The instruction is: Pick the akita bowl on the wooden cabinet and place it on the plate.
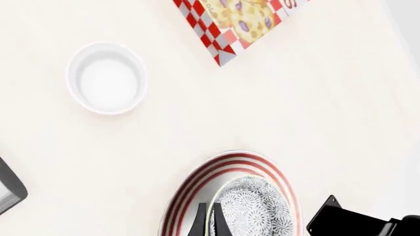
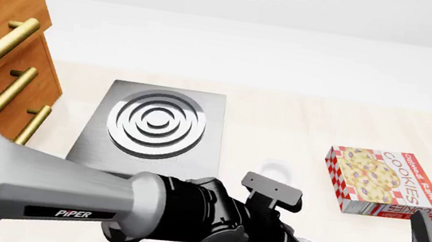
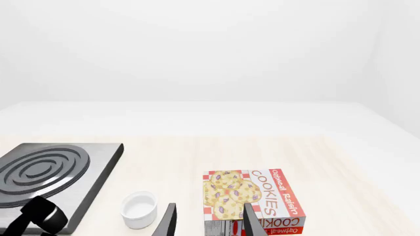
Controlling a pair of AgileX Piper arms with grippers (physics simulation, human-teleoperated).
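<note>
Placement is the step in hand. In the left wrist view the left end effector (image 1: 207, 222) has its dark fingers closed thin on the rim of the wide grey speckled akita bowl (image 1: 256, 209), which sits inside the red rings of the round white plate (image 1: 196, 189); whether it rests there or hangs just above, I cannot tell. The orange-brown wooden cabinet (image 2: 0, 59) stands well away from the plate, to the left of the steel burner. The right end effector (image 3: 208, 221) is open and empty near the red-checked cookie box (image 3: 253, 196). Next, I judge, the fingers should part and the arm rise clear of the bowl.
</note>
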